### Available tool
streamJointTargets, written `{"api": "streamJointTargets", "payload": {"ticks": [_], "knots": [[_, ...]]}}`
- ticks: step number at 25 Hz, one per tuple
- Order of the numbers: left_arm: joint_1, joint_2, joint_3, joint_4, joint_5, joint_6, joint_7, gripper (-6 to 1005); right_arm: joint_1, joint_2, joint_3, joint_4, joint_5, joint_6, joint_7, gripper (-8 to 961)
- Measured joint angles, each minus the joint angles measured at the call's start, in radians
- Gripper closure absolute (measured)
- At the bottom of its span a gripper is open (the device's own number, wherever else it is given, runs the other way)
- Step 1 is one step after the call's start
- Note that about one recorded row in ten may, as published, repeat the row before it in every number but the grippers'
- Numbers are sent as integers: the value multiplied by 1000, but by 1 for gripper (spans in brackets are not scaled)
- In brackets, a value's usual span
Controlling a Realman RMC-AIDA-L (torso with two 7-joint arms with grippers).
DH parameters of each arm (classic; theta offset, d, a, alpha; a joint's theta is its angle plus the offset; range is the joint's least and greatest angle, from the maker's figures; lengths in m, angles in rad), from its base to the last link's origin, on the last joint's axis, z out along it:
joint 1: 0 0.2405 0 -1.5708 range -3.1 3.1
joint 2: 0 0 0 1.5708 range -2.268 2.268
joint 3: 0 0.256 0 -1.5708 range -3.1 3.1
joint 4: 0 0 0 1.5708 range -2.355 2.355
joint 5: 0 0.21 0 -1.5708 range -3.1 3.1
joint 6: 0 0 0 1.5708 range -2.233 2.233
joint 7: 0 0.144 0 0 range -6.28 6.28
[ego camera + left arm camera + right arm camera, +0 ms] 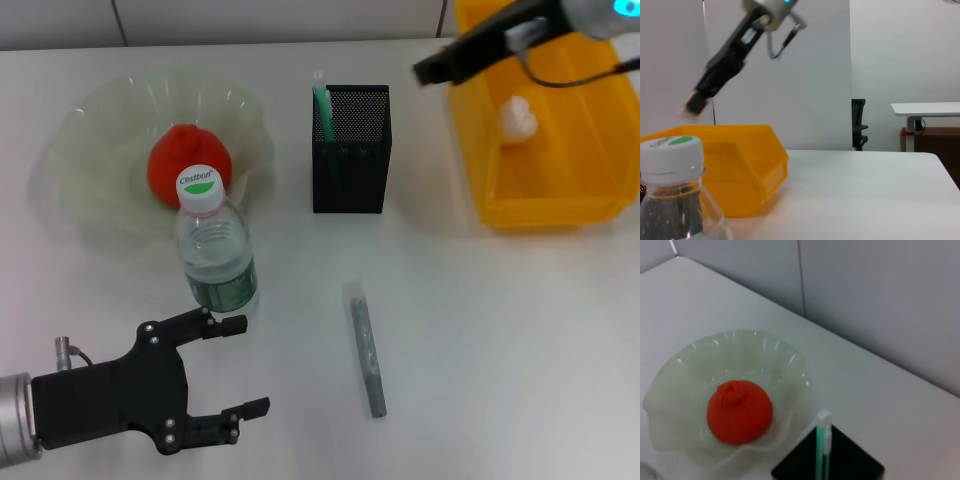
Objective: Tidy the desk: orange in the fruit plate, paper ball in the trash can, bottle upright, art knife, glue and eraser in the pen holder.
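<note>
Left black pincer point(238, 366) wide near upright clear plastic bottle point(214, 250); right pincer point(432, 68), state unclear, raised toward black mesh pen holder point(350, 150).

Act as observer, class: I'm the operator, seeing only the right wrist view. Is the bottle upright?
Observer: Yes, the bottle stands upright at the fruit plate's near edge.
Operator: Where are the grippers?
Observer: The left gripper, open, sits near the bottle; the right gripper hangs between pen holder and trash can.
Operator: Anything left out?
Observer: A grey stick-like tool lies flat on the desk, nearer than the pen holder.
</note>
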Motion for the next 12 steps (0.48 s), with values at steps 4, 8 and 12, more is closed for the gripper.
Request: {"api": "streamJointTargets", "payload": {"ticks": [4,8,12], "knots": [[1,0,-1,0,0,-1,1,184,98,-1,15,197,0,85,-60,790],[4,0,-1,0,0,-1,1,184,145,-1,13,308,-1,152,-109,783],[7,1,1,0,0,-1,1,184,155,0,7,308,0,135,-102,777]]}}
